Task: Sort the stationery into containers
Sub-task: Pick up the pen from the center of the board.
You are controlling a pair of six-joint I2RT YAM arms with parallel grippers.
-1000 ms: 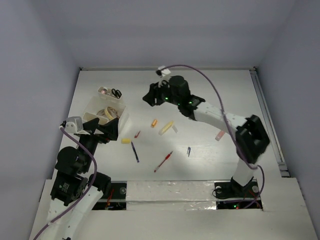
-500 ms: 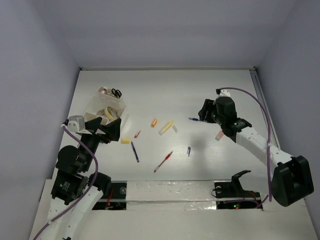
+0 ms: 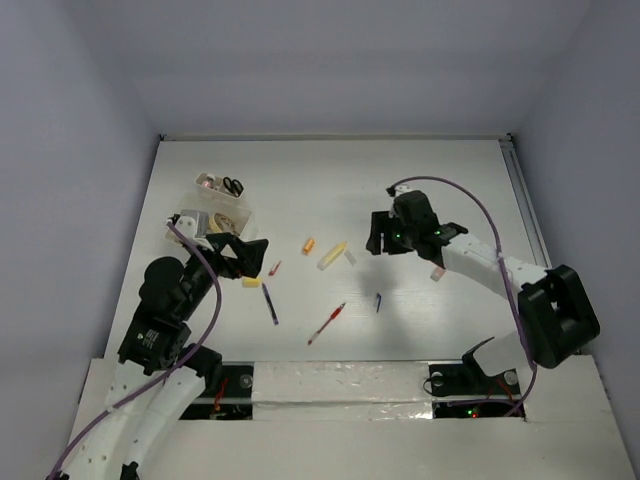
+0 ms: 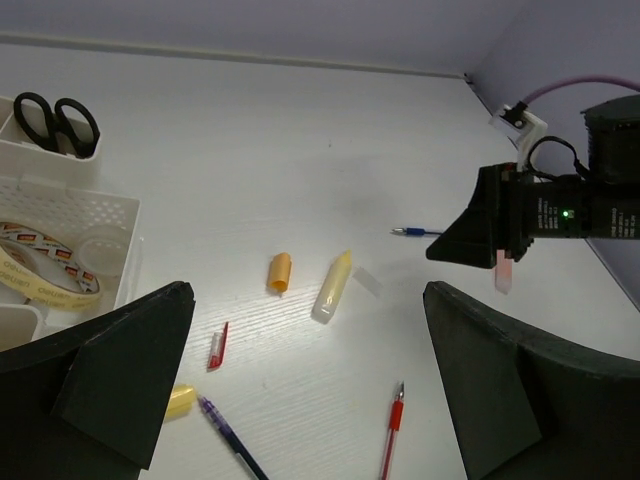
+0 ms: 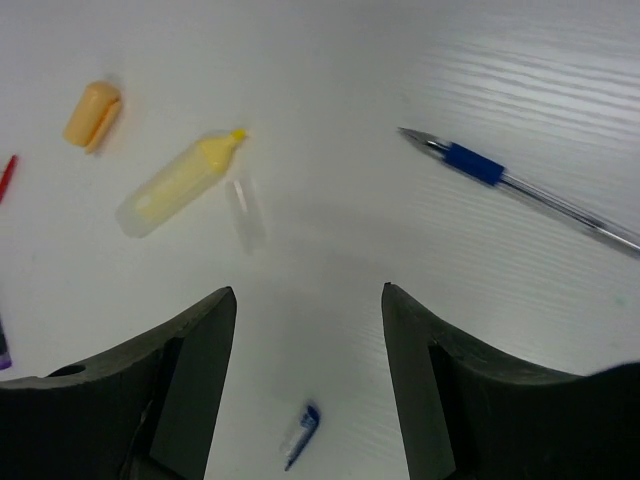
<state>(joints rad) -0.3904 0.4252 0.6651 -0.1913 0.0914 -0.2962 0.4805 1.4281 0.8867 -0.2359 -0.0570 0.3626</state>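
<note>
Swinging back in from the table's right side, the right gripper point(image 5: 308, 385) is now hovering, fingers spread and empty, just beside the clear blue-gripped pen point(image 5: 475, 165) lying loose on the white table point(image 3: 420, 170). The left gripper point(image 4: 305, 390), wide open and empty, is edging off the whitish compartmented plastic box point(image 4: 112, 215). The pen has yet to be picked up, and most of the sorting is still waiting.

A white table point(image 3: 420, 170) stands between pale grey walls point(image 3: 60, 150).
</note>
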